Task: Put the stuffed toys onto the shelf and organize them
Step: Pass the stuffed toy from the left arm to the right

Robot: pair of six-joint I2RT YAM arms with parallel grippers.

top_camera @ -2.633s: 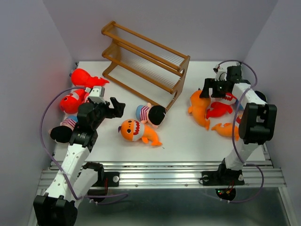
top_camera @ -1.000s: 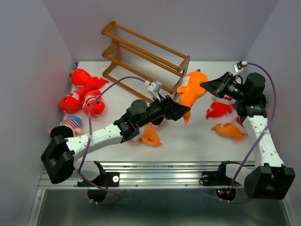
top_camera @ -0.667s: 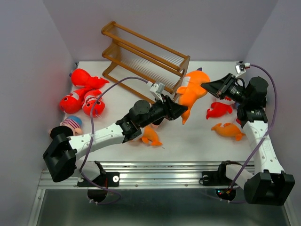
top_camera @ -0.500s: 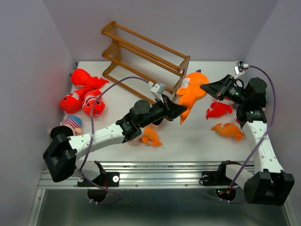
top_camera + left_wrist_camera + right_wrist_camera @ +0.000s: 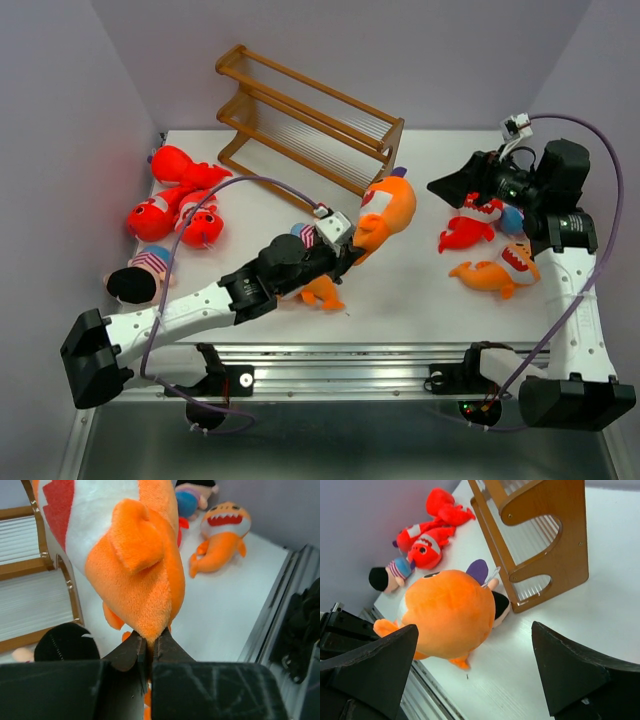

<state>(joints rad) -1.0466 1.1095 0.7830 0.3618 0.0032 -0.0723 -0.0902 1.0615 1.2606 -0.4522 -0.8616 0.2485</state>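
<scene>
A big orange stuffed toy [image 5: 386,204] hangs over the table's middle, in front of the shelf [image 5: 310,118]. My left gripper [image 5: 349,250] is shut on its tail. In the left wrist view the toy [image 5: 131,555] rises from the pinched jaws of the left gripper [image 5: 150,647]. My right gripper [image 5: 442,186] stands open to the toy's right, apart from it. In the right wrist view the toy [image 5: 447,611] floats beyond the wide fingers [image 5: 375,667]. The brown shelf [image 5: 545,540] holds no toy on the tiers I can see.
Red toys [image 5: 175,165] [image 5: 152,215] [image 5: 200,226] and a striped doll [image 5: 135,282] lie at the left. Another doll [image 5: 304,235] and an orange shark [image 5: 322,290] lie under my left arm. A red shark [image 5: 465,232] and an orange shark [image 5: 502,270] lie at the right.
My right gripper has opened and let go of the big orange toy. My left gripper has shut on its tail and drawn it toward the near left.
</scene>
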